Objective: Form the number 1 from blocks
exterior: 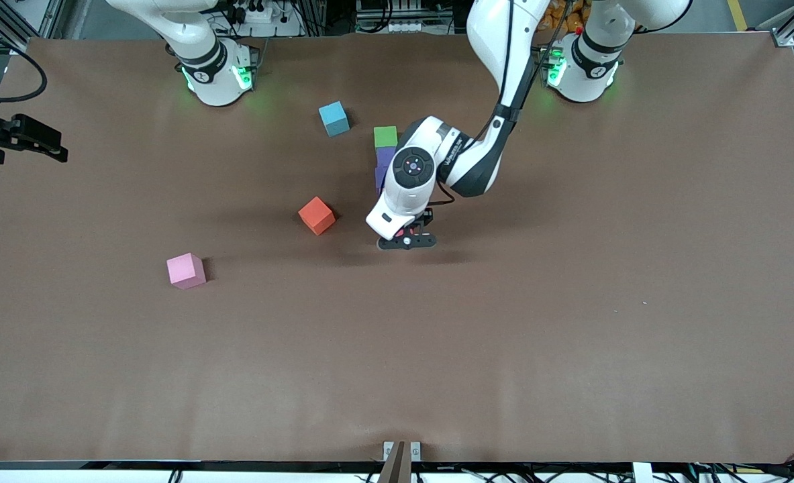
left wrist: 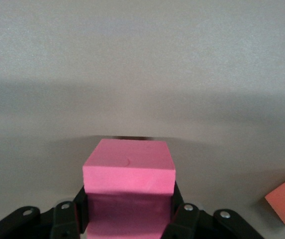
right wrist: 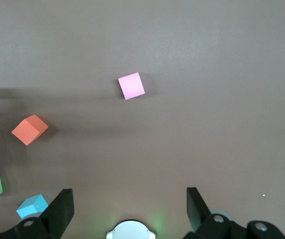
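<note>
Left gripper (exterior: pixel 407 240) clamped on pink block (left wrist: pixel 129 172); right gripper (right wrist: pixel 130 209) open, waiting. Best lowered square against the blue block (exterior: pixel 384 157) column.

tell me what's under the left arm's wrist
The left end effector grips a matte hot-pink foam cube. Blue cubes run under the wrist from the green cube; the rest is covered.

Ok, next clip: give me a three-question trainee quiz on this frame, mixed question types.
1. True or false: the left gripper is shut on a pink block.
2. Which block lies nearest the front camera: a) light blue block b) orange block c) pale pink block?
3. Fill in: the green block heads a column with ____ blocks next to it.

Key: 1 true; 2 c; 3 blue.
</note>
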Motion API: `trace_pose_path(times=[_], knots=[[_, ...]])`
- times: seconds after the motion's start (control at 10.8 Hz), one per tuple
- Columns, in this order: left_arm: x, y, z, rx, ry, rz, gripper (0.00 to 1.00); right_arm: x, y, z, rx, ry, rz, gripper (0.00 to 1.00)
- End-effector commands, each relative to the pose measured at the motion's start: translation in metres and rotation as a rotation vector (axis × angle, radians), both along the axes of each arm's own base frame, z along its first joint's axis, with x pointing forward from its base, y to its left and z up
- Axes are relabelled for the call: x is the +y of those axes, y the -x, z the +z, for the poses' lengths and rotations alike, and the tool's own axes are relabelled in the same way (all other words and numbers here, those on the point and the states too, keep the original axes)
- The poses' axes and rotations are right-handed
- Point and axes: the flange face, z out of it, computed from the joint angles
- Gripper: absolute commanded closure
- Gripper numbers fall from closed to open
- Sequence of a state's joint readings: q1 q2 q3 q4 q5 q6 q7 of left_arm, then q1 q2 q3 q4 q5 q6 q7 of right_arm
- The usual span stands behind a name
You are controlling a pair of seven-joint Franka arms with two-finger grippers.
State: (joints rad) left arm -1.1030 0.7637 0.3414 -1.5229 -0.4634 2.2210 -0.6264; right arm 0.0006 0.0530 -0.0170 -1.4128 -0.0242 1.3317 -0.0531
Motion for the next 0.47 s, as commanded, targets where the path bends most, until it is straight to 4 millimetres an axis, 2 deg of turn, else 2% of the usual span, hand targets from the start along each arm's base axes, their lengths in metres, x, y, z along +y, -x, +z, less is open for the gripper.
trace_pose_path(times=[0.0,0.37], knots=[[-0.0102,0.0055,-0.0017,0.008,-0.008,0.002,1.00,-0.0002,0.0054,0.0011,-0.005,0.018,0.008,0.00],[-0.0156,0.0141,-0.0089,0.011,-0.020,-0.015,1.00,-0.0002,0.0054,-0.0003,-0.002,0.018,0.008,0.00]])
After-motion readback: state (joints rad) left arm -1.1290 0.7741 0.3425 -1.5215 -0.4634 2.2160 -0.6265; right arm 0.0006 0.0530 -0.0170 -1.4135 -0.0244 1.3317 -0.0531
